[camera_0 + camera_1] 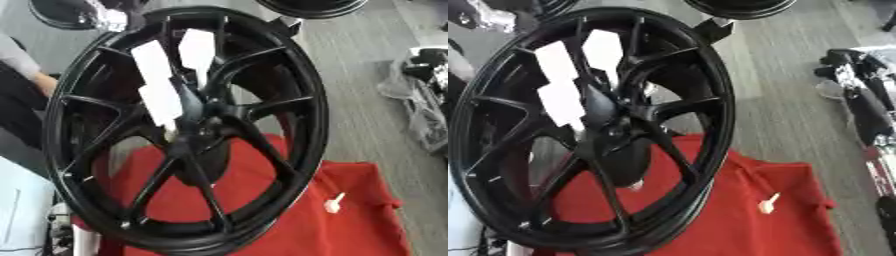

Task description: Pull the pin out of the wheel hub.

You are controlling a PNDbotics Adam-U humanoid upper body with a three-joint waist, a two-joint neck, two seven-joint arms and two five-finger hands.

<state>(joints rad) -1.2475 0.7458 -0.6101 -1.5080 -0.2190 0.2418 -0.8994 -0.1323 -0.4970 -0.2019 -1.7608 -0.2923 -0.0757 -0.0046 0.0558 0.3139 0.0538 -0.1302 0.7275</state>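
Note:
A large black spoked wheel [262, 65] stands tilted, filling most of both views. Its hub [197, 132] is at the centre, with three white pin-shaped pieces standing up from it. A small white pin-shaped piece [334, 202] lies on the red cloth [359, 225], to the lower right of the wheel. At the right edge a black and silver jointed arm [859, 105] lies away from the wheel; its hand [843, 60] is a dark shape whose pose I cannot read. My left hand shows at the top left.
Grey floor [359, 65] runs along the right of the wheel. Other dark wheels [311, 7] stand at the top edge. A person's sleeve and hand [42, 82] are at the left, behind the rim. Pale and metal parts [66, 225] crowd the lower left corner.

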